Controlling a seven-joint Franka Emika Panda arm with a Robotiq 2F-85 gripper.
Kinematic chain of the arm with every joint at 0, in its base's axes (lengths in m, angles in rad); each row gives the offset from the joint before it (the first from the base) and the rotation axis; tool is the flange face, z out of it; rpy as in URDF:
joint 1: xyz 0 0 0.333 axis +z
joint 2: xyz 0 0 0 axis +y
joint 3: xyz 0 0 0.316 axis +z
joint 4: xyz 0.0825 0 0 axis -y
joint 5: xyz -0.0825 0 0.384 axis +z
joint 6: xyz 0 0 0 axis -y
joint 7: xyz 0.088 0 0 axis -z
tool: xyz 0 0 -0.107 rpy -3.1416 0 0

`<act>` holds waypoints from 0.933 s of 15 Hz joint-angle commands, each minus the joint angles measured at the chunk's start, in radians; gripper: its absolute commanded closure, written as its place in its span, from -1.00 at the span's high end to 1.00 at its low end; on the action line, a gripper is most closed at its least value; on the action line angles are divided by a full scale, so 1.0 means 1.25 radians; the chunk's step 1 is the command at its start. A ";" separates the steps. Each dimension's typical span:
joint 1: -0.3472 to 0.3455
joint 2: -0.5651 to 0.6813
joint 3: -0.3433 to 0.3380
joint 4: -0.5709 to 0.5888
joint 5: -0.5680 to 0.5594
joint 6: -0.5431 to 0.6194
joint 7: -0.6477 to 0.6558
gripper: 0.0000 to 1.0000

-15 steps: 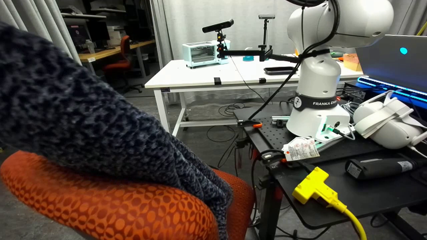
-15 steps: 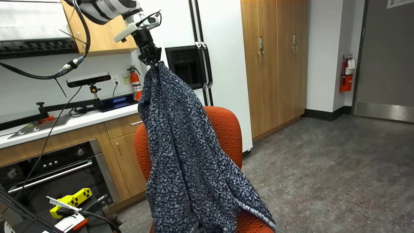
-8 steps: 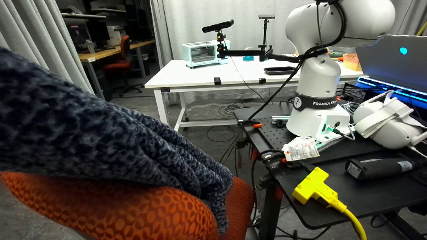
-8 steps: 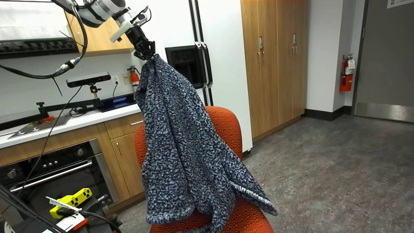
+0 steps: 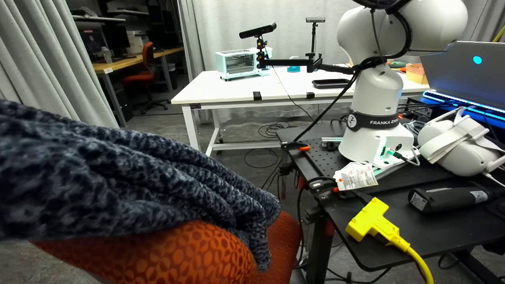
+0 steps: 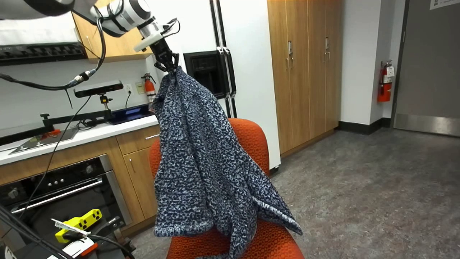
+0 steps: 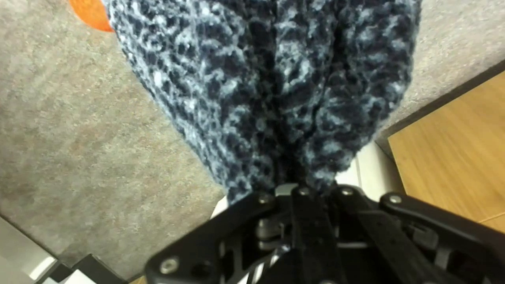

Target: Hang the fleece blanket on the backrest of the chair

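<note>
My gripper is shut on a bunched top edge of the fleece blanket, above the chair. The mottled navy and grey blanket hangs from it across the orange-red backrest, whose right side shows. Its lower hem lies over the seat. In an exterior view the blanket slopes in folds over the top of the backrest and runs out of frame at left; the gripper is outside that view. In the wrist view the gripper pinches the gathered blanket; its fingertips are partly hidden by cloth.
A black robot stand with a yellow power block is beside the chair. A white table with a toaster oven is behind. A counter and a white fridge stand behind the chair.
The blanket's hem has risen, baring more of the seat. In an exterior view the blanket's upper part has sunk lower over the backrest. The gripper shifted sideways, still holding the blanket.
</note>
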 commanded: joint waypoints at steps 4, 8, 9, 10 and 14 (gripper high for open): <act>-0.078 0.212 0.008 0.166 0.222 0.013 -0.172 -0.97; -0.086 0.296 -0.029 0.194 0.240 -0.064 -0.160 -0.20; -0.085 0.309 -0.037 0.205 0.234 -0.086 -0.157 -0.07; -0.082 0.324 -0.044 0.218 0.230 -0.106 -0.155 0.12; -0.072 0.356 -0.063 0.265 0.222 -0.171 -0.138 0.68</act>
